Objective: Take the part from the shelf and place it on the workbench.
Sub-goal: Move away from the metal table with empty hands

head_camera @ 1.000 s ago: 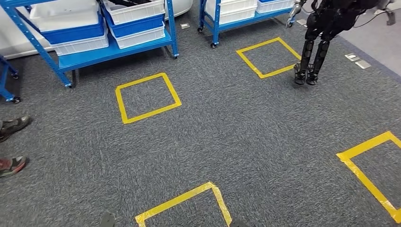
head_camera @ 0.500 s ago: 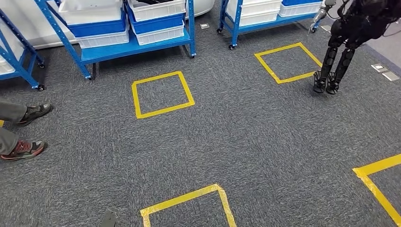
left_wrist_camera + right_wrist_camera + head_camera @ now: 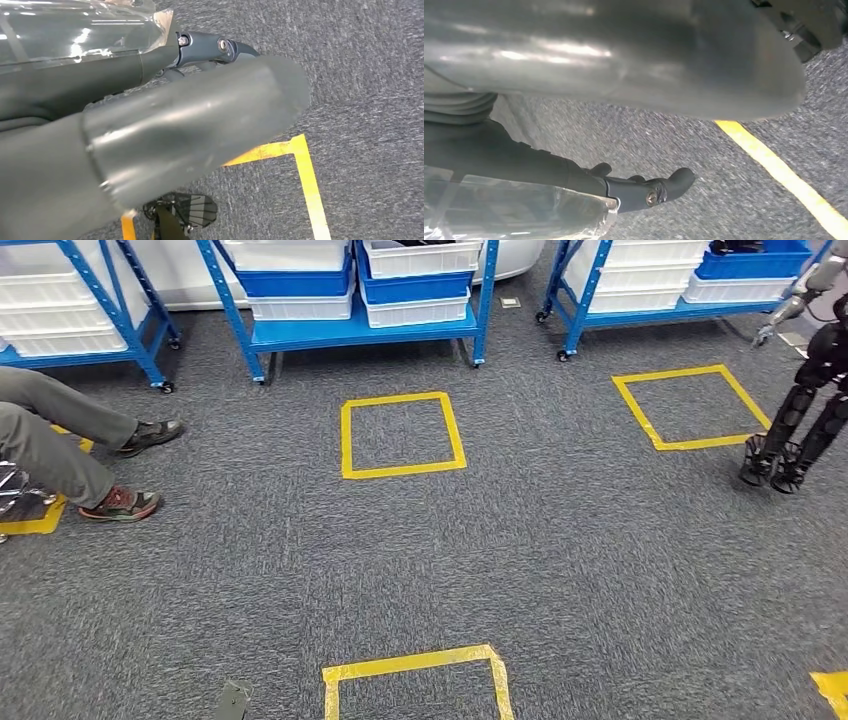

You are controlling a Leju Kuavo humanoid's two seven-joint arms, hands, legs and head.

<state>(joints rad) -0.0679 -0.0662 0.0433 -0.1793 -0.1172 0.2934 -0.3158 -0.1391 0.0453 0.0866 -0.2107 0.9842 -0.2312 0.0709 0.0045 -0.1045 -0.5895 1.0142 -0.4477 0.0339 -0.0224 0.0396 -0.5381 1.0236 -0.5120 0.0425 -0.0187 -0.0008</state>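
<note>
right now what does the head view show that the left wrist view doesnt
Head view alone: blue shelves holding white and blue bins, a seated person's legs, another humanoid robot and several yellow tape squares. Left wrist view alone: the robot's own left hand, close up, with its thick grey thumb and darker fingers; nothing seems held. Both: grey carpet and yellow floor tape.
</note>
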